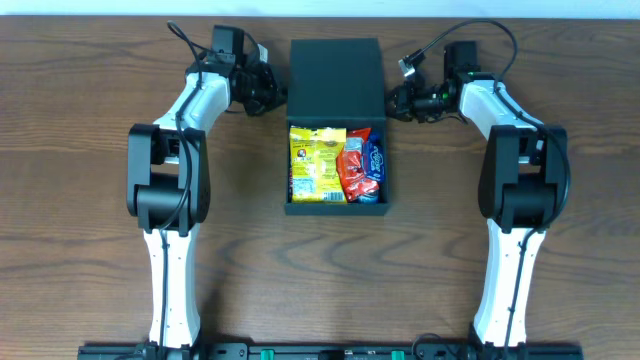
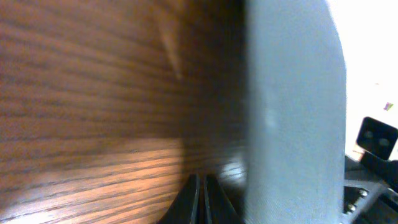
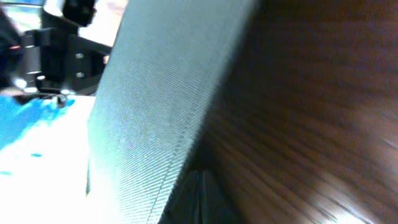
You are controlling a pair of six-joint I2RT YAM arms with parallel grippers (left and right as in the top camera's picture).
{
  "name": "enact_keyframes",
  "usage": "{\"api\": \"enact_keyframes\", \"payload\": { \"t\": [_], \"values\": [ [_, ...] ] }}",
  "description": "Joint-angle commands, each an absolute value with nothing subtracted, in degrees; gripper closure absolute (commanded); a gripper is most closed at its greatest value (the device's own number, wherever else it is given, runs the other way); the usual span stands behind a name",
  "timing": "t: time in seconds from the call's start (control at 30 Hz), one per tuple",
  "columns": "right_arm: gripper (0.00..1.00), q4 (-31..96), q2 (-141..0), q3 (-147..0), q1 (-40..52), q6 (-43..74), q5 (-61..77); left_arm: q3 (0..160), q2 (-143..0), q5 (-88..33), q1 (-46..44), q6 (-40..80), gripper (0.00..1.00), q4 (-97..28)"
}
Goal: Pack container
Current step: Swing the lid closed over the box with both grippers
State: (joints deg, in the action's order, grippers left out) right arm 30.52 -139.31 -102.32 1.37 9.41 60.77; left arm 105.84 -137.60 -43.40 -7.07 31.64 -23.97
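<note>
On the table (image 1: 80, 60), open container (image 1: 337, 80), snacks (image 1: 335, 165) inside

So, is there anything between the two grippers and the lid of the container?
Nothing visible does. The left gripper and the right gripper sit close beside the open lid of the container, one at each side.

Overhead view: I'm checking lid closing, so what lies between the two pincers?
The container's open flap lid lies between the left pincer and right pincer, seen overhead.
</note>
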Motion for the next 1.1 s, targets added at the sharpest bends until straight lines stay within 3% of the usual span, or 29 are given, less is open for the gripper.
{"api": "enact_keyframes", "payload": {
  "t": [0.0, 0.23, 0.4, 0.6, 0.9, 1.07],
  "values": [
    [0.98, 29.06, -139.5, -102.69, 2.42, 9.54, 71.11, 108.22, -138.67, -48.4, -7.9, 31.7, 0.94, -23.53],
    [0.98, 29.34, -137.45, -104.29, 1.61, 6.5, 73.97, 111.2, -138.63, -54.63, -7.64, 25.63, 0.94, -24.29],
    [0.98, 32.14, -130.63, -104.29, 0.58, 4.73, 71.18, 120.33, -137.99, -54.33, -7.03, 16.58, 0.95, -36.38],
    [0.98, 43.44, -120.07, -104.29, 0.58, -4.12, 62.22, 130.1, -133.4, -49.91, -7.14, 2.72, 0.94, -52.97],
    [0.98, 62.83, -111.68, -104.29, 1.74, -15.18, 51.11, 131.33, -121.93, -37.82, -7.14, -13.28, 0.94, -69.36],
    [0.98, 68.9, -110.0, -104.29, 2.13, -15.46, 43.13, 131.33, -118.26, -29.87, -7.14, -14.61, 0.94, -73.63]
  ]
}}
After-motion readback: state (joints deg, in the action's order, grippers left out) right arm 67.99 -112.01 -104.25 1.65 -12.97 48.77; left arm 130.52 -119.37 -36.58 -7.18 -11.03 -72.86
